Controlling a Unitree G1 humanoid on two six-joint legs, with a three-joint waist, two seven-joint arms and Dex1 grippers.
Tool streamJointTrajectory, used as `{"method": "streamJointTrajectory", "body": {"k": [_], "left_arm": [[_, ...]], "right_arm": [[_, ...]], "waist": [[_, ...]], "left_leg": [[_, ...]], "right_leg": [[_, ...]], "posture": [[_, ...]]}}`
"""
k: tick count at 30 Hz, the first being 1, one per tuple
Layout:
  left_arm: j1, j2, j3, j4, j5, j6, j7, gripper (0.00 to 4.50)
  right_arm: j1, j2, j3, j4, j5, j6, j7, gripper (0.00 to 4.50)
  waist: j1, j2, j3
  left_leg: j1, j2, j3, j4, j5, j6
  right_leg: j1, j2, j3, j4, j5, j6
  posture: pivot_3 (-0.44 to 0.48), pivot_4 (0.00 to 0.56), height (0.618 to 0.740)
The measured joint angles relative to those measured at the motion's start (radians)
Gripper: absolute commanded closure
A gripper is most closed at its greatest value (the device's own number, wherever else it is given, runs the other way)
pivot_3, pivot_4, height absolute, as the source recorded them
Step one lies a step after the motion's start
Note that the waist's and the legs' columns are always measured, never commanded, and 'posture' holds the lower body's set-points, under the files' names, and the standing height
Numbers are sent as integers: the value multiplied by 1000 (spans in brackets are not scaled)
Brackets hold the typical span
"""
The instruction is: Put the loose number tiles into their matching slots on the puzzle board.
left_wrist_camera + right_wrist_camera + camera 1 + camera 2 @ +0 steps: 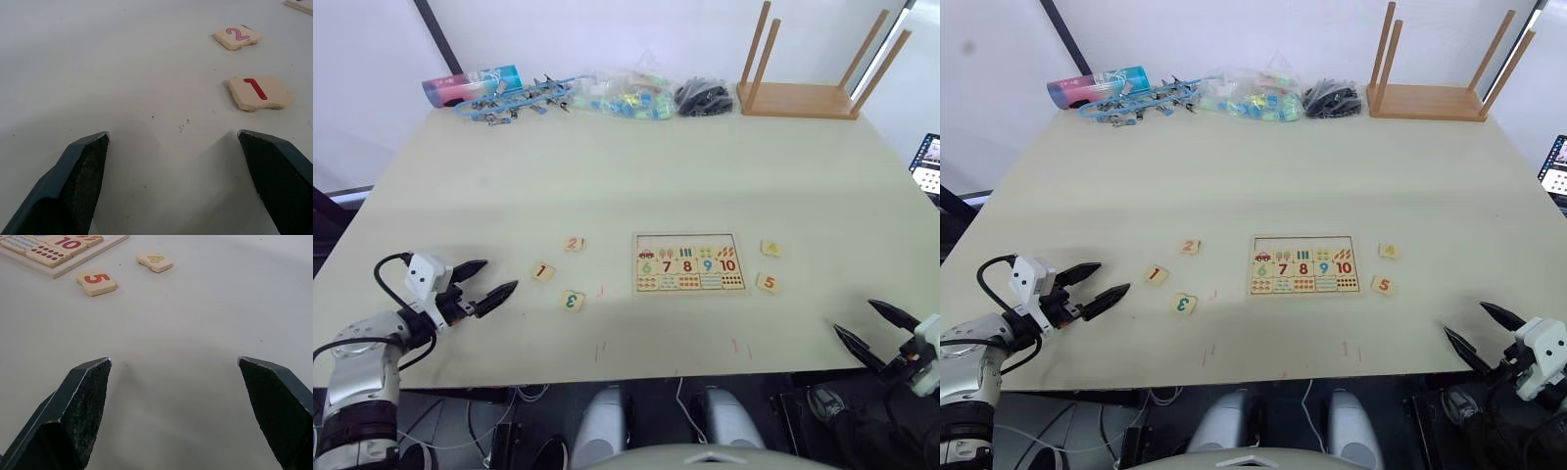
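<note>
Pale table (636,166), white wall; both grippers' jaws spread wide, empty, low over tabletop.

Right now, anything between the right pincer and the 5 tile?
Nothing: bare tabletop runs from the open right pincer to the 5 tile, clearest in the right wrist view. The 4 tile lies just past it.

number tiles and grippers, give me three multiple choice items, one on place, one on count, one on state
1. Where does the 5 tile lie relative to the puzzle board?
A. on the robot's right of it
B. on the robot's left of it
C. inside it

2. How many loose number tiles lie on the robot's left of the board?
A. one
B. three
C. five

3. How is the left gripper?
A. shut on a tile
B. open and empty
C. shut and empty

Answers: 1 A, it lies beside the board's right edge. 2 B, tiles 1, 2 and 3. 3 B, its fingers stand apart over bare table.
</note>
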Motion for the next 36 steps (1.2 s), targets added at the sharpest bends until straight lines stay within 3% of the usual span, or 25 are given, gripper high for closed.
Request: {"method": "streamJointTrajectory", "body": {"k": [22,30,34,36], "left_arm": [[-27,5,-18,37,4,-32,-45,0],[-163,70,-107,204,36,-120,-259,0],[-322,118,-207,369,92,-213,-461,0],[-361,128,-237,399,97,-238,-485,0]], "right_arm": [[0,0,-1,28,1,-21,26,168],[14,-31,-1,-21,74,-5,125,168],[17,-60,1,-48,117,9,216,168],[16,-66,1,-53,124,13,234,168]], "waist": [[4,1,0],[15,0,0],[19,0,0],[18,-1,0]], "left_leg": [[0,0,0,0,0,0],[0,-2,0,0,0,0],[-2,-5,1,0,0,0],[-2,-5,1,0,0,0]], "right_leg": [[0,-1,0,0,0,0],[0,0,0,-1,0,0],[0,1,-2,-1,0,0],[0,2,-2,-1,0,0]], "posture": [[0,150,737],[0,150,737],[0,150,737],[0,150,737]]}}
